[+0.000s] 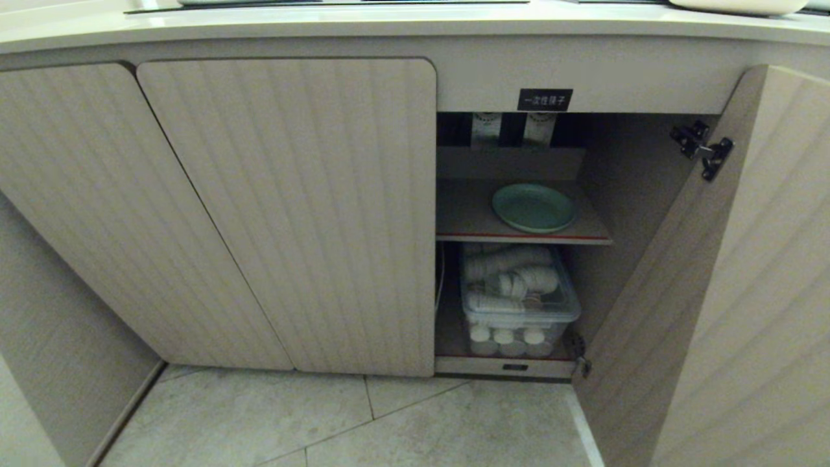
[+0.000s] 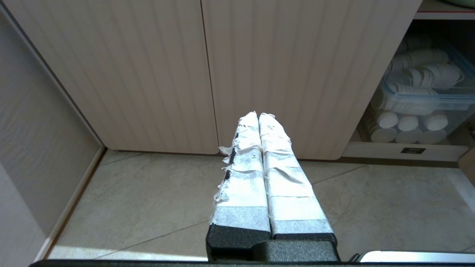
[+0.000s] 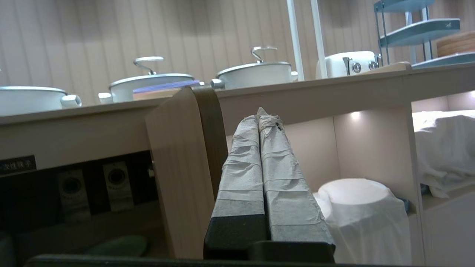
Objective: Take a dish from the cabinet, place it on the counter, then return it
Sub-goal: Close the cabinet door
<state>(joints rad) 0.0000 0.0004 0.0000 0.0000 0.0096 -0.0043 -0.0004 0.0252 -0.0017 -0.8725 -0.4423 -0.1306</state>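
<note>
The right pincer [image 3: 261, 115] is pressed together beside the open cabinet door [image 3: 182, 167]; it may hit this door before reaching the plate [image 1: 533, 207].

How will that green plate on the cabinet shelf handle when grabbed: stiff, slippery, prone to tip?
The green plate looks rigid, so it probably won't flex. Its low rim gives little to pinch, so a grip may slip. Lying flat on the shelf, it will likely slide rather than roll if pushed.
</note>
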